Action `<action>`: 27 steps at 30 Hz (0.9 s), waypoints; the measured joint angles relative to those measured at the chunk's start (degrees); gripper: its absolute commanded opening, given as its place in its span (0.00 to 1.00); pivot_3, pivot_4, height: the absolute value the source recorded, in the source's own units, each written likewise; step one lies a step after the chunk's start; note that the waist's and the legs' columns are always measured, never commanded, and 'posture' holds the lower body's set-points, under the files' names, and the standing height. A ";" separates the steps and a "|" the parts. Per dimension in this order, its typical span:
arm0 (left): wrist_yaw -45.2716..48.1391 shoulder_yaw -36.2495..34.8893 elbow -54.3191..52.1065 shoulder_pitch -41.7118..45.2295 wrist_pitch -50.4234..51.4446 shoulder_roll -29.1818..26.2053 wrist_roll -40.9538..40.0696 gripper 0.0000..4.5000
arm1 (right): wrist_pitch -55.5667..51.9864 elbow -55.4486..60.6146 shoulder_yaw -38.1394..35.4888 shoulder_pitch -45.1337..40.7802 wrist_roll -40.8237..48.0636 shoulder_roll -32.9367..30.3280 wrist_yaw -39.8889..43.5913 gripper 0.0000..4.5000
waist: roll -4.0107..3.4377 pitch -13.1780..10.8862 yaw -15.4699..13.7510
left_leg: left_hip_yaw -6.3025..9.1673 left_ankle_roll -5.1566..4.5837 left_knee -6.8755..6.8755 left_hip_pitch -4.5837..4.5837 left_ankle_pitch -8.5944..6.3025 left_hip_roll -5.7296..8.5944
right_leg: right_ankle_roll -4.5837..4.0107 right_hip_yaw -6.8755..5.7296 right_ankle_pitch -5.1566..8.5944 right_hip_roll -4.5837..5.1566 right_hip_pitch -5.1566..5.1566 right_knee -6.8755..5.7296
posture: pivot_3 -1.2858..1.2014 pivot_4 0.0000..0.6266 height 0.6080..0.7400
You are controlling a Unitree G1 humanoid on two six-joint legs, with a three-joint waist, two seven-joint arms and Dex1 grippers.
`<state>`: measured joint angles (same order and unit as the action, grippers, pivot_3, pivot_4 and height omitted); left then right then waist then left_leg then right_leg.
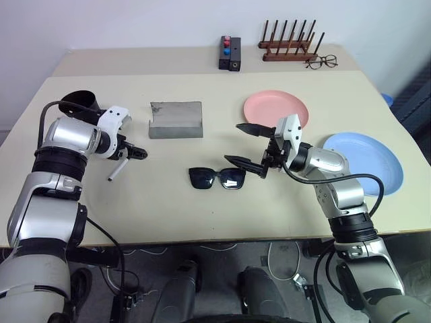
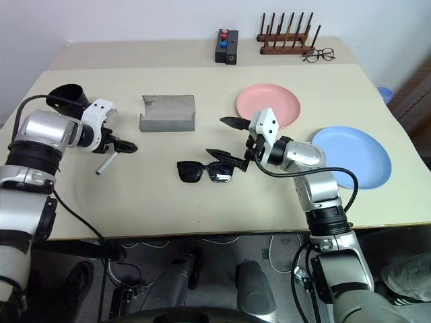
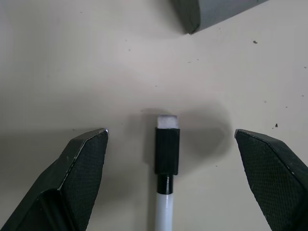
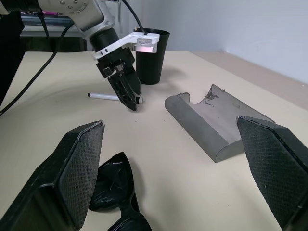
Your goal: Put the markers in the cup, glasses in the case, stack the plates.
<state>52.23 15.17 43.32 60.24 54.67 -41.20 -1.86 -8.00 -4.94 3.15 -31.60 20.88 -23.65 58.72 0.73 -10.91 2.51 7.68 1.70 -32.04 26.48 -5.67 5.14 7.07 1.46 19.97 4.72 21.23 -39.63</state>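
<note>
- Sunglasses [image 1: 217, 178] lie nearest on the table [image 1: 168, 208], folded, black with dark lenses, just in front of the right gripper [image 1: 246, 145].
- Right gripper hangs level above the table and points toward the robot's left; its two black fingers [image 4: 77, 173] stand wide apart and hold nothing. In the right wrist view the sunglasses lie close by one fingertip, but I cannot tell whether they touch it.
- Left gripper [image 1: 137, 153] tilts down toward the table on the left side, fingers [image 3: 84, 166] spread wide and empty.
- White marker [image 3: 166, 159] with a black cap lies flat on the table between the left gripper's open fingers, touching neither of them. In the left eye view its pale end [image 1: 113, 176] pokes out below the gripper.
- Black cup [image 4: 150, 57] stands upright behind the left arm, near the table's left edge.
- Grey case [image 1: 175, 120] lies past the marker and the sunglasses, between the cup and the pink plate [image 1: 276, 110].
- Pink plate sits on the table beyond the right gripper; the blue plate [image 1: 367, 161] sits apart from it, nearer the right edge, so the two are not stacked.
- At the far edge stand a wooden rack [image 1: 288, 44], clear spectacles [image 1: 322, 62] beside it, and a small dark box with red and blue buttons [image 1: 229, 52].
</note>
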 measured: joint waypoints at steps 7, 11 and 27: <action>2.53 1.21 0.28 0.08 -1.20 0.02 1.72 0.36 | 0.02 0.00 -0.02 0.02 -0.40 -0.04 -0.41 1.00 | 0.00 0.00 -0.09 | 0.00 0.00 -0.01 0.00 0.00 0.01 | 0.00 0.00 0.00 0.01 -0.02 0.00 | 0.52 0.24 1.00; 3.62 1.46 -0.27 0.06 -0.57 0.01 2.17 0.01 | 0.10 0.00 -0.02 0.02 -0.49 -0.03 -0.49 1.00 | 0.00 0.00 -0.09 | 0.00 0.00 -0.01 -0.01 0.00 0.01 | 0.00 0.00 0.00 0.01 -0.03 0.00 | 0.52 0.24 1.00; 1.91 -8.96 -18.04 -1.31 1.38 -3.77 -2.49 0.01 | -1.05 -0.96 -1.73 -0.49 2.74 0.17 -0.39 1.00 | 0.01 -0.01 -0.03 | 0.02 0.00 -0.01 0.00 0.00 -0.01 | 0.00 0.00 0.00 0.02 -0.02 0.00 | 0.52 0.24 1.00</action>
<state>54.14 6.21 25.28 58.93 56.06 -44.98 -4.35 -9.05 -5.90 1.42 -32.09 23.62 -23.48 58.33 0.74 -10.92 2.48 7.69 1.70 -32.05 26.48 -5.67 5.14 7.07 1.46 19.97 4.74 21.22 -39.63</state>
